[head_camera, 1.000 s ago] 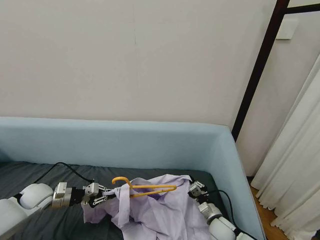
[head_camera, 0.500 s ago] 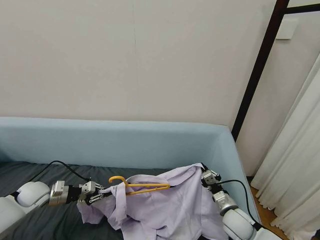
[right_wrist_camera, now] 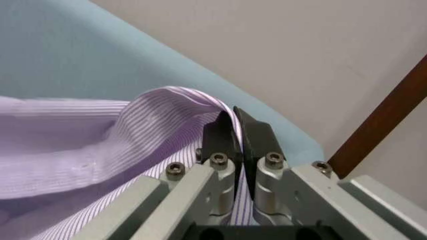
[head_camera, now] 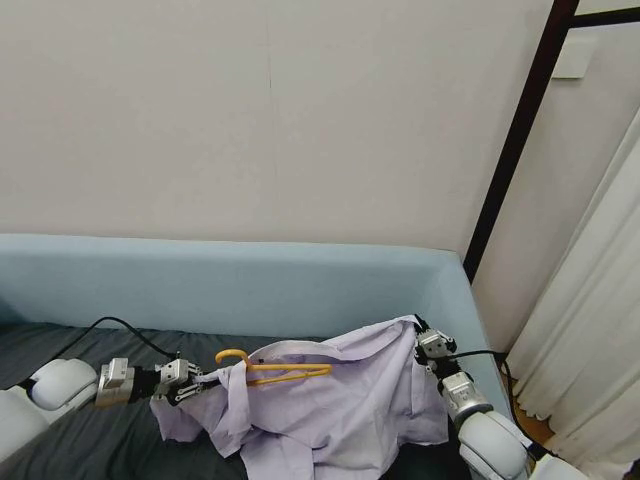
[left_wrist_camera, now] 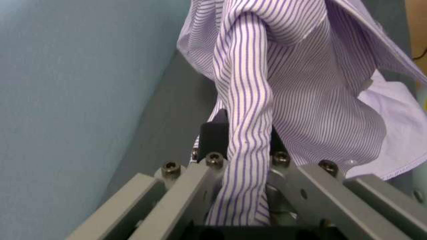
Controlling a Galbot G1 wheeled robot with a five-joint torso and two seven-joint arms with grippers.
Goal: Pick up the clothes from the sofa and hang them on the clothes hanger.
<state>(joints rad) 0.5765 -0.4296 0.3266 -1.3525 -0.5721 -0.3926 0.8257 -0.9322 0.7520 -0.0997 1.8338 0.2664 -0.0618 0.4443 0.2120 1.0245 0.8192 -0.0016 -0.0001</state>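
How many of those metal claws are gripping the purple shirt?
2. The left gripper pinches the striped shirt low over the sofa seat, beside the yellow hanger's hook. The right gripper pinches the shirt's other end, raised near the sofa's back corner.

Striped shirt (left_wrist_camera: 300, 95) fold within left tool (left_wrist_camera: 245, 140)

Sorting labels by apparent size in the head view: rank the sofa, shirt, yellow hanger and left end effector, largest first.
1. sofa
2. shirt
3. hanger and left end effector, about alike: the hanger is longer but thin, so I won't rank them.
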